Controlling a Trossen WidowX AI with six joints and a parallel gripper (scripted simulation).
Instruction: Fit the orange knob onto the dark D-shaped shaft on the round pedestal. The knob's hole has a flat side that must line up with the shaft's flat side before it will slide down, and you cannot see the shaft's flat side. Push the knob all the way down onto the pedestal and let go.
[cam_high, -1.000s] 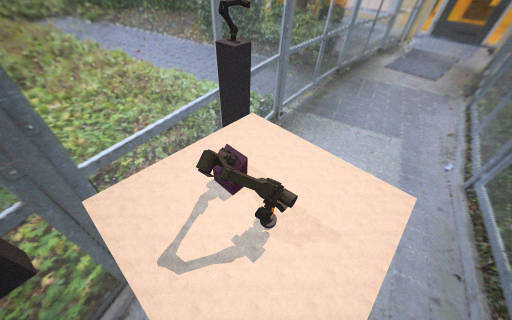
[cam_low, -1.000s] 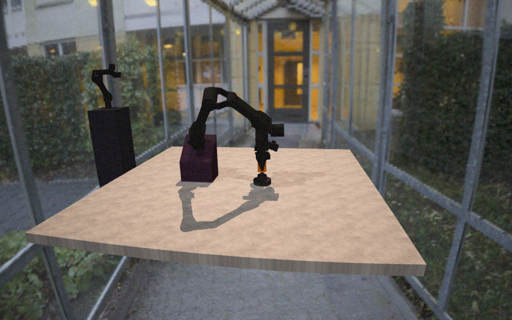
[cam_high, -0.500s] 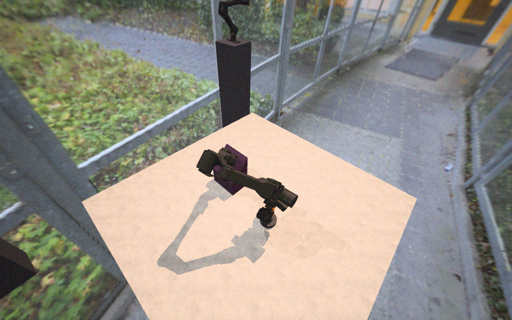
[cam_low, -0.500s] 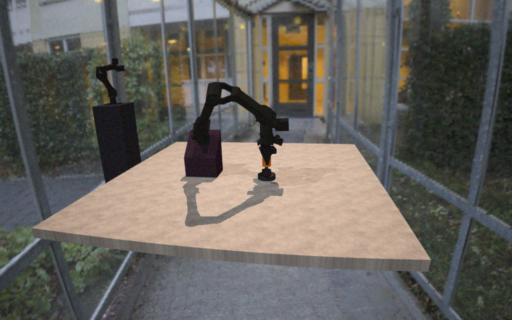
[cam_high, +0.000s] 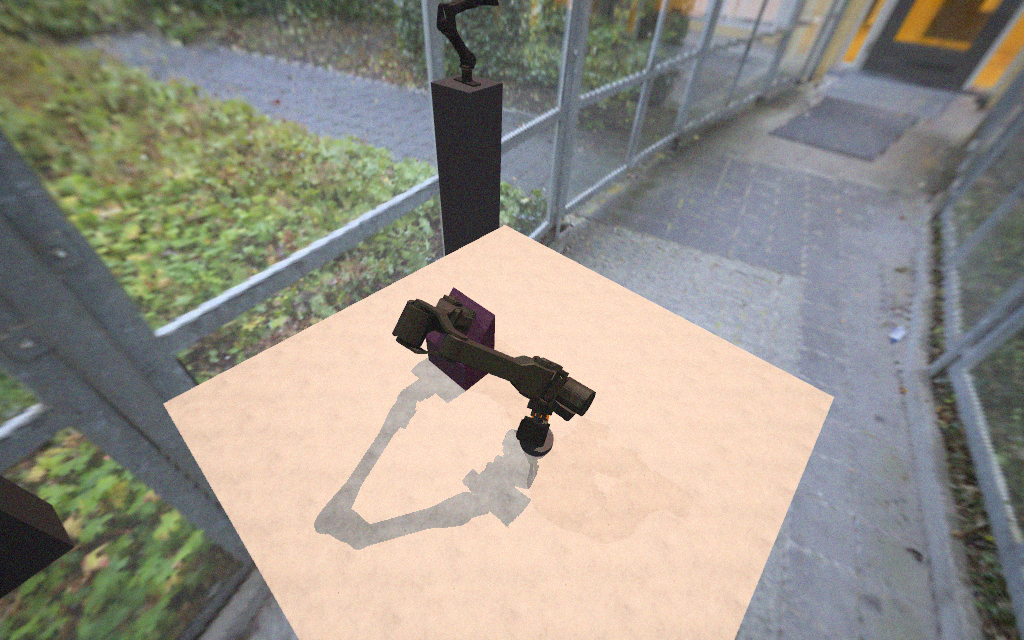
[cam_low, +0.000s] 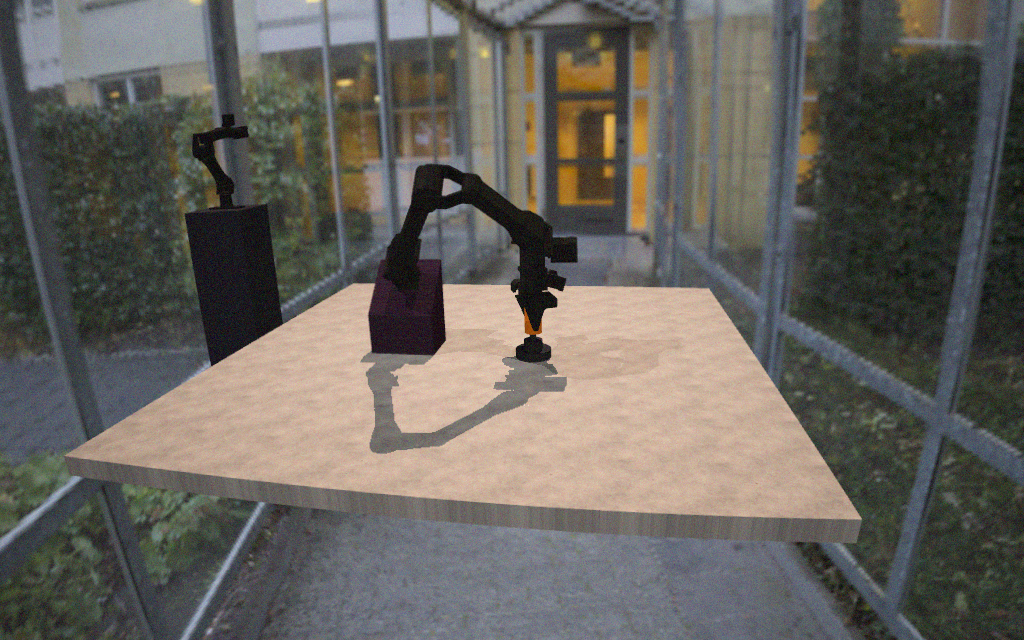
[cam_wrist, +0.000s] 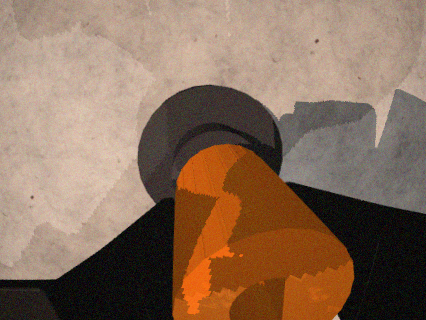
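Claw (cam_high: 536, 419) (cam_low: 533, 326) (cam_wrist: 228, 201): your gripper is clenched on the orange knob (cam_low: 529, 324) (cam_wrist: 220, 235), one dark finger on either side in the wrist view. Knob position: upright, directly above the round pedestal (cam_high: 540, 450) (cam_low: 533, 353) (cam_wrist: 210, 105), its lower end raised off the base. You have a short dark piece visible between them; flat-side alignment, cannot tell.

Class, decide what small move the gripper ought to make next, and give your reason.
Probably a slight twist under light downward pressure: the gripper grips the orange knob above the round pedestal, not seated, and the flats' alignment is hidden.
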